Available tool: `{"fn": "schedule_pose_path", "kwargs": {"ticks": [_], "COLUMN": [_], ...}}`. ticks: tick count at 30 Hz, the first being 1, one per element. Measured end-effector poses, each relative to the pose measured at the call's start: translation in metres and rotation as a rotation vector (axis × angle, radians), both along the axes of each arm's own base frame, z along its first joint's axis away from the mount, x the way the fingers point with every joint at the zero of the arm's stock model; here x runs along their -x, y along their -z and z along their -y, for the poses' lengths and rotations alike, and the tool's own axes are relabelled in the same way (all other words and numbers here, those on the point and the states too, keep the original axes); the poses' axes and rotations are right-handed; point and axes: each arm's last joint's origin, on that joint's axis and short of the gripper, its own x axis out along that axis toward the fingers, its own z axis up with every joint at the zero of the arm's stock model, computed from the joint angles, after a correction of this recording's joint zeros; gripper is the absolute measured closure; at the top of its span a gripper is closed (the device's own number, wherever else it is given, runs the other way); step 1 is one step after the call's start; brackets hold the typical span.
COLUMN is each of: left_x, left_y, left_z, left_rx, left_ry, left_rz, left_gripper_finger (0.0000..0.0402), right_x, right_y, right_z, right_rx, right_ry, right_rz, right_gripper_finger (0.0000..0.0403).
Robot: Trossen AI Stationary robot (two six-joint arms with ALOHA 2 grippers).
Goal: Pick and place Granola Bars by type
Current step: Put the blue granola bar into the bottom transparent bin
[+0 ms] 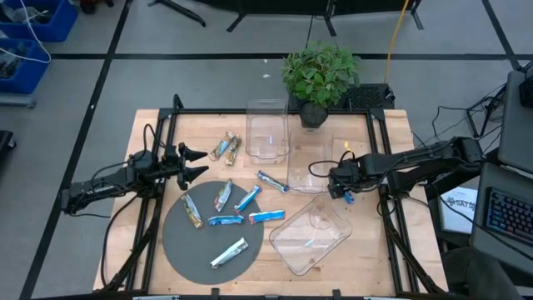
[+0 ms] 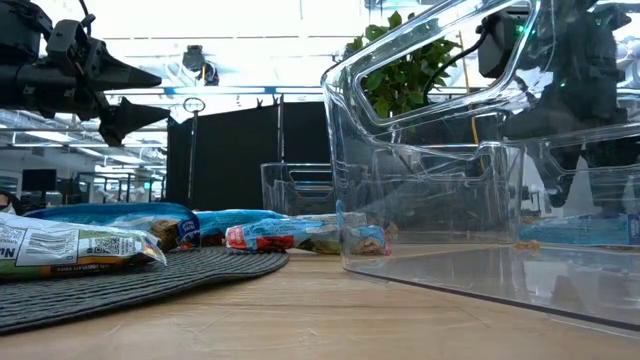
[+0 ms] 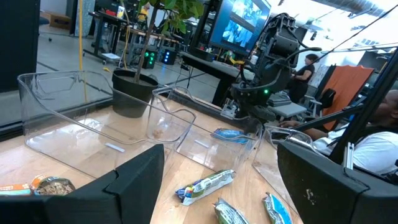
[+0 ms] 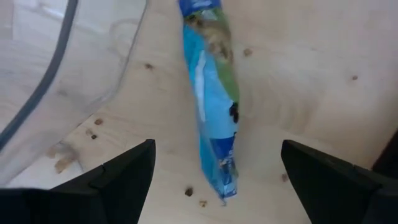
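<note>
The high view looks straight down from well above, taking in the whole wooden desk (image 1: 208, 258), the round grey mat (image 1: 179, 242) and both arms. The low view sits at desk-top height, level, very near the mat (image 2: 150, 275) edge and a tilted clear bin (image 2: 450, 170), facing the room behind. The left wrist view looks forward across the desk past its own gripper (image 3: 221, 186), toward the potted plant (image 3: 134, 93), the clear bins and the other arm, with a person seated beyond. The right wrist view points steeply down, close over the wood, on a blue granola bar (image 4: 214, 106) between its gripper (image 4: 217, 177) fingers. The high, low and left wrist views share the plant (image 1: 321, 75) and bins.
</note>
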Motion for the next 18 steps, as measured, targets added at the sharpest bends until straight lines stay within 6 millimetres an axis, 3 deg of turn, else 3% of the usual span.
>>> {"fn": "schedule_pose_path", "kwargs": {"ticks": [8, 18], "left_x": [0.0, 0.0], "left_y": [0.0, 0.0], "left_z": [0.0, 0.0], "left_rx": [0.0, 0.0], "left_ry": [0.0, 0.0], "left_rz": [0.0, 0.0], "left_gripper_finger": [0.0091, 0.0091], "right_x": [0.016, 0.013], "right_y": [-0.007, -0.008], "right_z": [0.001, 0.001], "right_rx": [0.011, 0.007], "right_ry": [0.008, 0.01], "right_rz": [-0.06, -0.021], "right_gripper_finger": [0.0064, 0.0064]}}
